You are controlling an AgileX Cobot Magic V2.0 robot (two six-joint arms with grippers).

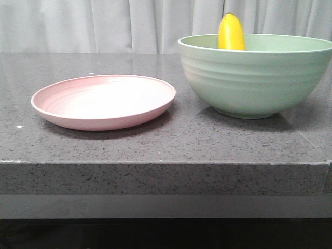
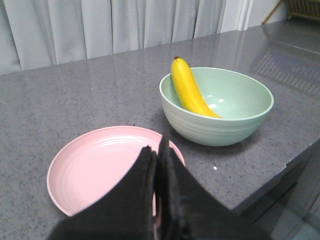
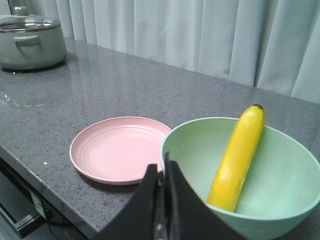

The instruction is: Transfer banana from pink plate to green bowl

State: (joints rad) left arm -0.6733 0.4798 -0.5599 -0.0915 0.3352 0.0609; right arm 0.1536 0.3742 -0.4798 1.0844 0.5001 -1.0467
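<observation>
**Banana stands in the green bowl, pink plate bare**

The banana leans inside the green bowl, its lower end down in the bowl and its upper end, with the dark tip, poking above the rim. In the right wrist view the banana rests against the inner wall of the bowl, tilted rather than upright. The pink plate sits on the grey speckled counter just beside the bowl, on the robot's left of it, the two rims close but apart in the front view.

The left tool hangs above the near edge of the plate with its dark fingers pressed together and nothing between them. The right tool is closed in the same way, empty, well above the height of the bowl's rim.

A lidded pot stands far off on the counter in the right wrist view, and pale curtains hang behind
</observation>
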